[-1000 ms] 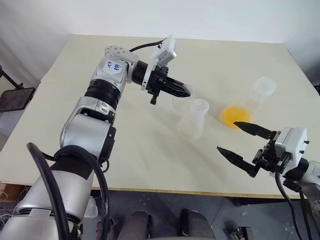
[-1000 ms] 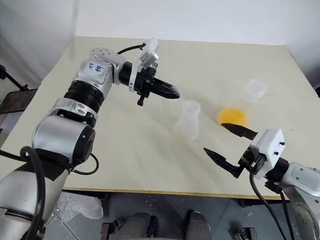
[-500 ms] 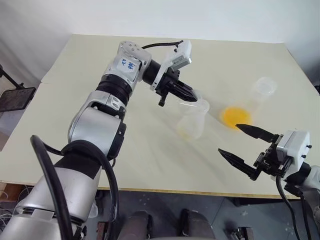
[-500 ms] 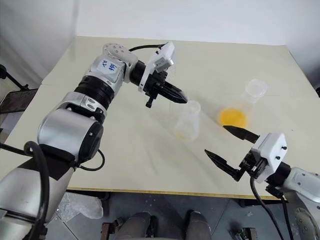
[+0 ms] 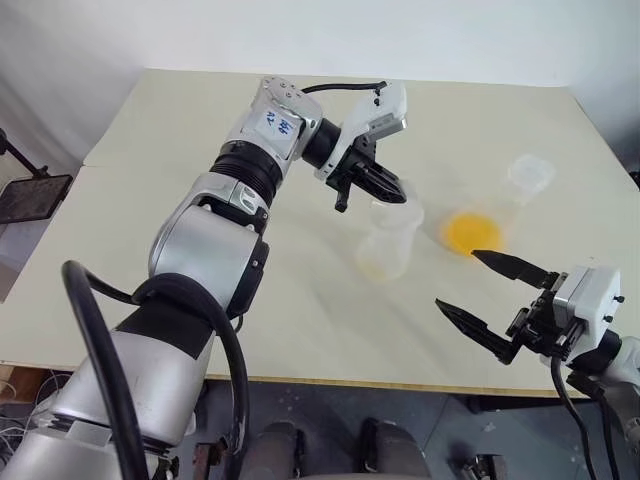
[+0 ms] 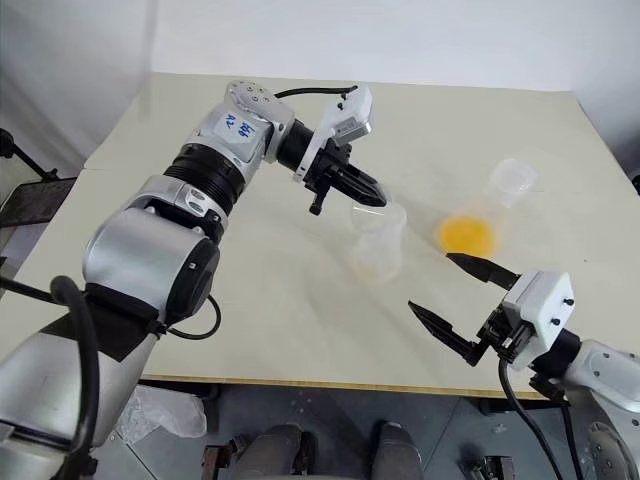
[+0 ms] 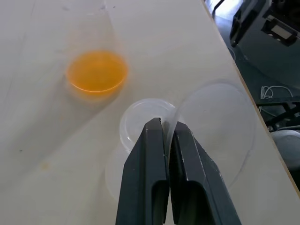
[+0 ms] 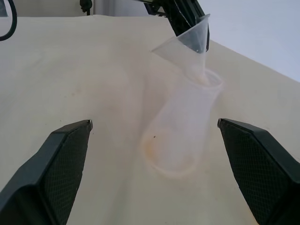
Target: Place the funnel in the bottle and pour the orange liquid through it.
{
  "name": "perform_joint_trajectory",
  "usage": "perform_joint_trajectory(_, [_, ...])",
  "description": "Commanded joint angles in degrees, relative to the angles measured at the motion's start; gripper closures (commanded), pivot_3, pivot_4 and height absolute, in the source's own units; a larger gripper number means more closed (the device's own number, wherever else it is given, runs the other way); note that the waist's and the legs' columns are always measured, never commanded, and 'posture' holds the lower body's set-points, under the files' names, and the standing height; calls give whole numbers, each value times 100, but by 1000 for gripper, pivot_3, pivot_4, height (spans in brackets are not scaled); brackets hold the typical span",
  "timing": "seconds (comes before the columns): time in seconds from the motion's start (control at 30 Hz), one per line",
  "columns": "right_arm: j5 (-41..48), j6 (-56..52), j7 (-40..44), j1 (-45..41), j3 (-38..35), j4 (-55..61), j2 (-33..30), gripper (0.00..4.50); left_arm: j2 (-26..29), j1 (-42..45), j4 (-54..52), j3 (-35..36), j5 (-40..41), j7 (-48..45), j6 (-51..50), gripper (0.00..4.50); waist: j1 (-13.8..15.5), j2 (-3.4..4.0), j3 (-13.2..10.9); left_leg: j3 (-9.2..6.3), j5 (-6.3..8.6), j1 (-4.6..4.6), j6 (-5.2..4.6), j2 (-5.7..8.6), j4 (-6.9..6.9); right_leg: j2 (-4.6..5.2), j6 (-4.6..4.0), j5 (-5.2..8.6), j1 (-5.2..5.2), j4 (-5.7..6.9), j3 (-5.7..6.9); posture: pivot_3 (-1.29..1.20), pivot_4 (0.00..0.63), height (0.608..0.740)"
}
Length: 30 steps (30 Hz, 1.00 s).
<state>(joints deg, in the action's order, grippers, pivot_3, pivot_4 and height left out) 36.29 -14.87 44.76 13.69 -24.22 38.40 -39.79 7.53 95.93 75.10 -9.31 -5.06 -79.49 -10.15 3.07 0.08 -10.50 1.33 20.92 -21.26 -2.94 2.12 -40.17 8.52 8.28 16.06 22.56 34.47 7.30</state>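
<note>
My left gripper (image 5: 397, 194) is shut on the rim of the funnel (image 8: 186, 41), a small clear cone held tilted over the bottle (image 5: 387, 243). The funnel's stem points down at the bottle's mouth (image 7: 144, 125); whether it is inside the neck I cannot tell. The frosted bottle stands upright at the middle of the table. To its right stands a clearer flask (image 5: 527, 174) with the orange liquid (image 5: 472, 233) pooled in its base. My right gripper (image 5: 455, 279) is open near the table's front edge, facing the bottle with nothing between its fingers.
The cream table (image 5: 180, 150) carries just the two flasks. Its front edge (image 5: 330, 380) runs just below my right gripper. A dark stand (image 5: 30, 195) is off the table's left side.
My left gripper carried the funnel to the right, from beside the bottle to over its mouth. My right gripper has stayed where it was, open.
</note>
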Motion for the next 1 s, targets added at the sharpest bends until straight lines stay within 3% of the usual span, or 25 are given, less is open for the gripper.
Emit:
perform_joint_trajectory(0.03, [-71, 221, -45, 79, -219, 219, 63, 0, -72, 174, 40, 69, -62, 75, -91, 3527, -7, 0, 0, 2, 0, 0, 0, 1, 0, 0, 0, 0, 1, 0, -2, 0, 150, 740])
perform_joint_trajectory(0.4, [-191, 395, -107, 185, -449, 163, 118, 0, -130, 247, 72, 103, -186, 101, -185, 29, -11, 0, 0, 5, 0, -1, 0, 0, 0, 0, 0, 0, 2, 0, -2, 0, 150, 740])
perform_joint_trajectory(1.0, [-188, 346, -203, 217, -447, 255, 133, 0, -114, 515, 111, 647, -55, 772, -253, 8, -10, 0, 0, 5, 0, -1, 0, 0, 0, 0, 0, 0, 2, 0, -3, 0, 150, 740])
